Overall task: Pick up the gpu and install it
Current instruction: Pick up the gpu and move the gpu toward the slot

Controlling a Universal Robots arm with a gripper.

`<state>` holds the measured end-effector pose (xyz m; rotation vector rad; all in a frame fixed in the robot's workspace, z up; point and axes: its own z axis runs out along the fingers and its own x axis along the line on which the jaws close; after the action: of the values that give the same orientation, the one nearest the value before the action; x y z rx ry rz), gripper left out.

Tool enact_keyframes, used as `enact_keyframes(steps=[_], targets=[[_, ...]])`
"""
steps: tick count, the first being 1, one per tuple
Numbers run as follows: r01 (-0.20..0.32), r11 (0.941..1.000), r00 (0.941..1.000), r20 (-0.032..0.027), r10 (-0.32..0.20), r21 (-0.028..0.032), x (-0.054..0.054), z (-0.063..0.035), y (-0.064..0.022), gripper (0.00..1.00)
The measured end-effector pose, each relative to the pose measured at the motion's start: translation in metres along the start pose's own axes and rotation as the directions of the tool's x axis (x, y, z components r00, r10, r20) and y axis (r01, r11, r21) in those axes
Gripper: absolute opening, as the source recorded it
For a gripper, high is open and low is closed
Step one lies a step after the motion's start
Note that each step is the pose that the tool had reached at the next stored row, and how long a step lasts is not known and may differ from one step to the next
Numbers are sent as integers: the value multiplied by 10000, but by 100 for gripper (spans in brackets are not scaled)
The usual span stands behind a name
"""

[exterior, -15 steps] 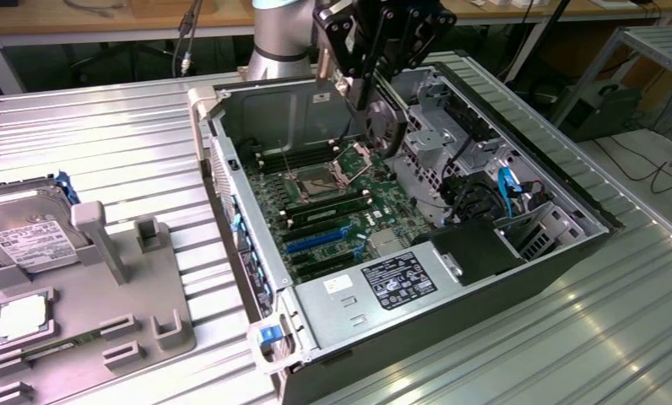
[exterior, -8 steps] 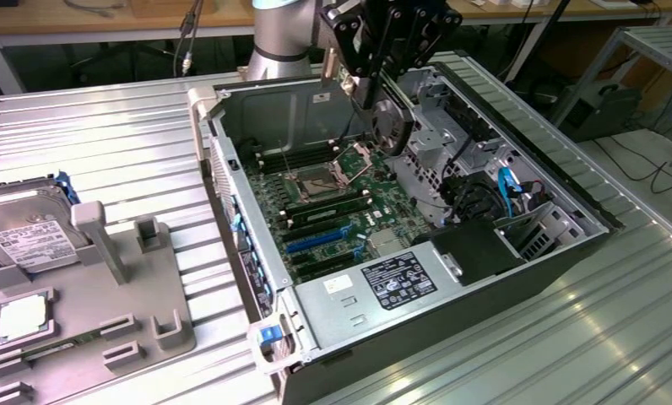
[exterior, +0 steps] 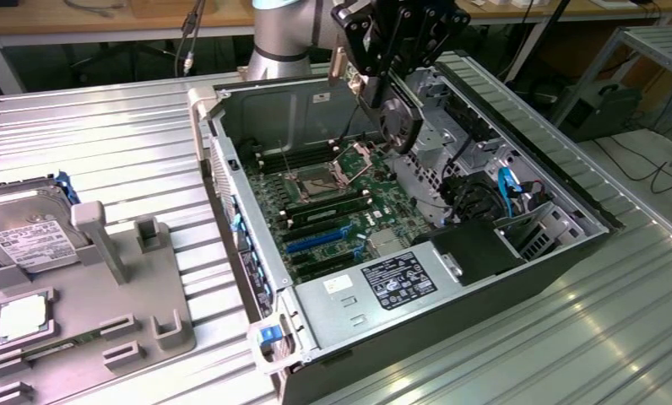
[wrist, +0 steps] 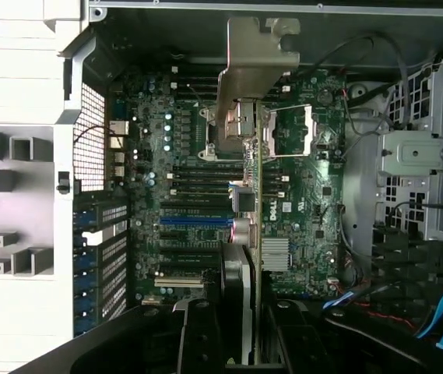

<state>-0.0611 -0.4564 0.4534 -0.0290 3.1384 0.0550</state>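
Hard drive [exterior: 21, 229] and processor chip [exterior: 23, 319] (silver, square) sit on grey holder [exterior: 144, 327].

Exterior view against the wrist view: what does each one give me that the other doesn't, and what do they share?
Exterior view: the hard drive and processor chip on the gray fixture beside the case, and the gpu hanging over the open case. Wrist view: the gpu edge-on, running across the line of the blue slot, not along it. Both: the gripper shut on the gpu, the motherboard, the CPU socket.
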Motion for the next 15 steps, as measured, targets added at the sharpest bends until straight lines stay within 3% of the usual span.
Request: enact_keyframes(steps=[15], targets=[[1,10000,10000,0,-1,0,-136,1,-2,28]])
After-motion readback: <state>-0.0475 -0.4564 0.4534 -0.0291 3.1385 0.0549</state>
